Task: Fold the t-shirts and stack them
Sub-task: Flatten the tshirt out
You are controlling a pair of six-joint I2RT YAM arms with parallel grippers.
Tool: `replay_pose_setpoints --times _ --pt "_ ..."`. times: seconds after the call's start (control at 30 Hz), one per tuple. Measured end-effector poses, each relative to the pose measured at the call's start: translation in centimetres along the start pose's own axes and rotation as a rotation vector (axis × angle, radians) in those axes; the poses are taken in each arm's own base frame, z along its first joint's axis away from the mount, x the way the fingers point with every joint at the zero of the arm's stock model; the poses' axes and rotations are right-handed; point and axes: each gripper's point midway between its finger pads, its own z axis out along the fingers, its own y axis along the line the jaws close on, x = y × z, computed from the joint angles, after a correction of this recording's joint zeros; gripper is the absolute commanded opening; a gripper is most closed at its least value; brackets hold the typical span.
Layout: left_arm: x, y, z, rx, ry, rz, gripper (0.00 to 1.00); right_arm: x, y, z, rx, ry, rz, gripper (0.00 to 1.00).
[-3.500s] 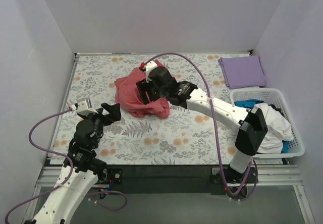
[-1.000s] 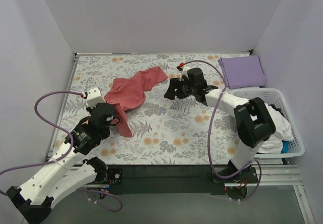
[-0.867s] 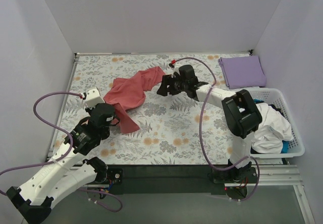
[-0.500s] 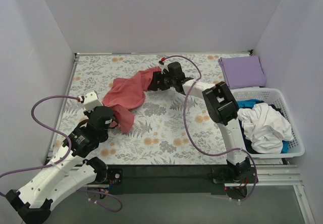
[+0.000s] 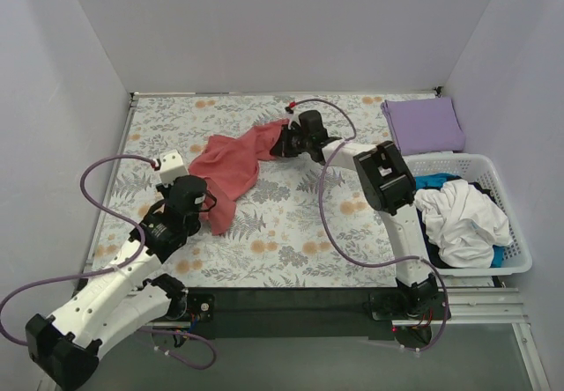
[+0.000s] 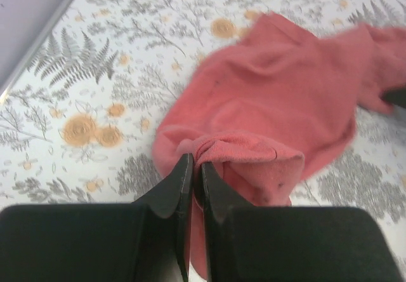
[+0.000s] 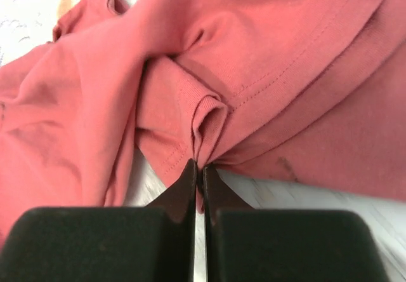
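**A:** What does your left gripper [image 6: 195,162] hold?

**B:** Its jaws are pinched almost together on a fold at the near-left end of the red tee [image 5: 231,164].

**A:** Where does the tee lie?

**B:** Stretched across the middle of the floral cloth [image 5: 291,224], from your left gripper to your right gripper [image 7: 198,166], whose jaws are clamped tight on a hem fold at the far end. Farther right, a purple tee [image 5: 425,124] lies folded in the far corner, behind a white basket [image 5: 480,269] of clothes.

Floral-clothed table [image 5: 291,228] bears salmon-red tee [image 5: 231,164], lavender tee [image 5: 425,124], white basket [image 5: 441,157].
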Motion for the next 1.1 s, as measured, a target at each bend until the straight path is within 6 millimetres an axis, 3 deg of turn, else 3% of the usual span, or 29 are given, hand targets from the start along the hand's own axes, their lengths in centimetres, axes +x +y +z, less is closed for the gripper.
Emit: replay_pose_setpoints --times 0.13,0.23,0.37,0.5,0.63,0.73,0.87,1.0,1.1 --pt "-2.6 2.2 3.8 -0.098 -0.055 -0.053 0.00 -1.0 -4.1 -7.5 0.130 -0.013 0.006 0.01" --pt "-4.6 3.9 6.4 -0.169 -0.081 -0.081 0.00 -4.6 -8.3 -14.0 0.226 -0.085 0.016 0.01" --pt "-8.4 1.8 8.8 -0.118 -0.138 -0.117 0.00 -9.0 -12.6 -21.8 0.350 -0.183 -0.023 0.05" --pt "-12.2 -0.2 9.8 -0.051 -0.206 -0.174 0.00 -9.7 -12.2 -25.0 0.421 -0.198 -0.076 0.06" --pt "-13.5 -0.6 9.5 -0.015 -0.236 -0.217 0.00 -7.5 -11.5 -26.0 0.469 -0.154 -0.062 0.10" --pt "-12.2 -0.6 8.8 0.019 -0.219 -0.232 0.00 -4.9 -11.4 -27.1 0.501 -0.117 -0.011 0.32" --pt "-8.2 0.7 7.9 0.025 -0.167 -0.239 0.00 -1.9 -11.5 -28.9 0.562 -0.073 0.049 0.49" --pt "-3.5 1.2 7.9 0.031 -0.075 -0.223 0.00 0.0 -10.5 -29.7 0.571 -0.048 0.056 0.55" --pt "-0.8 1.2 7.8 0.048 -0.018 -0.208 0.00 0.9 -8.1 -28.7 0.511 -0.039 0.020 0.55"
